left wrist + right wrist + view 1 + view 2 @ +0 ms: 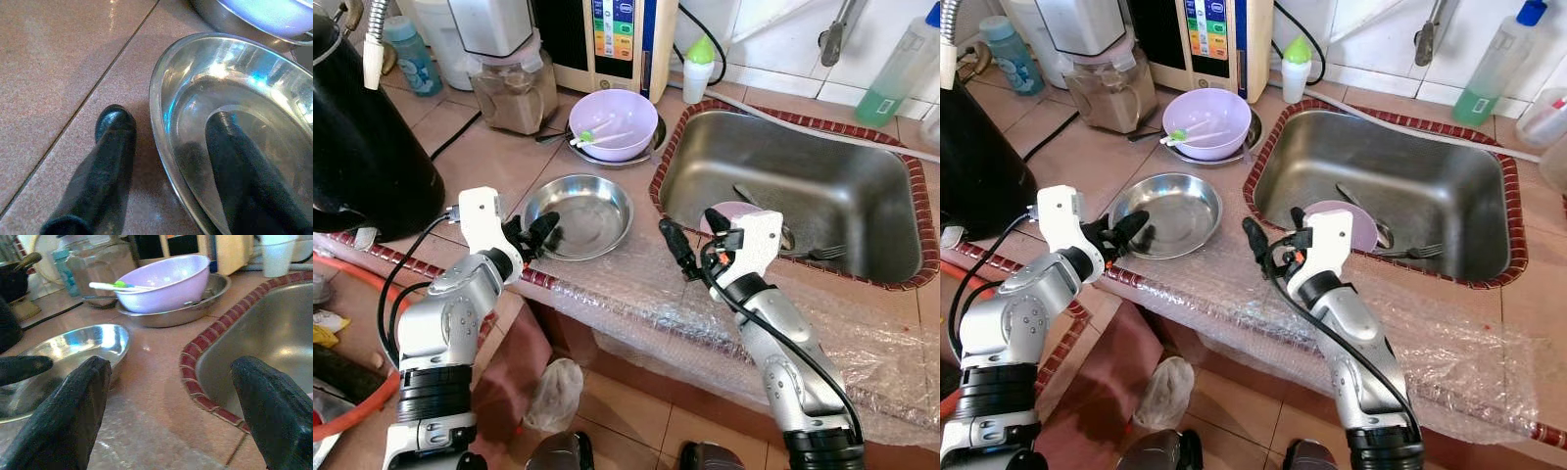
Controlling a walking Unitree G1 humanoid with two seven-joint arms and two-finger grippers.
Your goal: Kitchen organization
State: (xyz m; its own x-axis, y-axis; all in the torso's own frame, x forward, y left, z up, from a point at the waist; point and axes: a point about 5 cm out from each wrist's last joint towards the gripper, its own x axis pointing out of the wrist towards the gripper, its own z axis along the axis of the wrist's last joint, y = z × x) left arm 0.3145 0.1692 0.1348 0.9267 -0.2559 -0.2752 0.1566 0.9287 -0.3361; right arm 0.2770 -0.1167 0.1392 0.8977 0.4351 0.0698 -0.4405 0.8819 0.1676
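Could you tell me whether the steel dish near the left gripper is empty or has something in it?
Empty of contents: the steel dish shows only bare shiny metal, though one finger of the open left gripper reaches over its rim.

Shiny steel dish (578,214), lilac bowl (613,123), grey steel sink (783,186) with red-and-white rim, terracotta-tiled counter (460,152), black kettle (362,137).

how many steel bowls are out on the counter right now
2. One steel bowl sits at the counter edge, its rim between the left gripper's open fingers; another steel bowl sits under the purple bowl behind it.
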